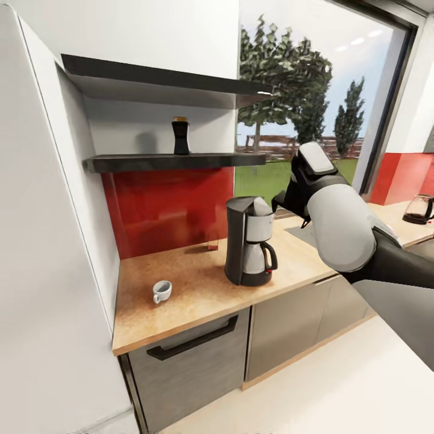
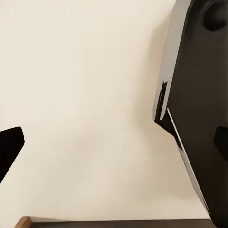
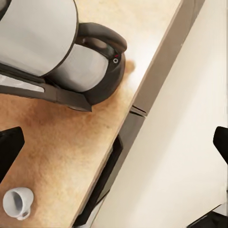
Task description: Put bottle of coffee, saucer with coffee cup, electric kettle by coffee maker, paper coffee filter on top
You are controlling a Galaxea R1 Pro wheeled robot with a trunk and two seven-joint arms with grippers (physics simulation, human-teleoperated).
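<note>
- The coffee cup (image 1: 161,291) sits on the counter (image 1: 199,289), well apart from the right jaws (image 3: 114,145); its saucer I cannot find.
- The coffee maker (image 3: 57,52) lies just beyond them: keep clear of it, descend straight.
- Right jaws spread wide, holding nothing.
- Left jaws (image 2: 114,142) likewise wide, empty, over bare floor.

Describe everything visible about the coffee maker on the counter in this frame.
The coffee maker is a drip machine with a black body and lid, a brushed silver upper housing, and a glass-and-silver carafe with a black handle seated on its base. A white paper filter pokes out of its top. It stands upright on the speckled tan countertop, near the front edge, beneath the lower shelf. The white cup stands apart from it. Nothing grips it; in the right wrist view the fingers hover above, spread wide.
</note>
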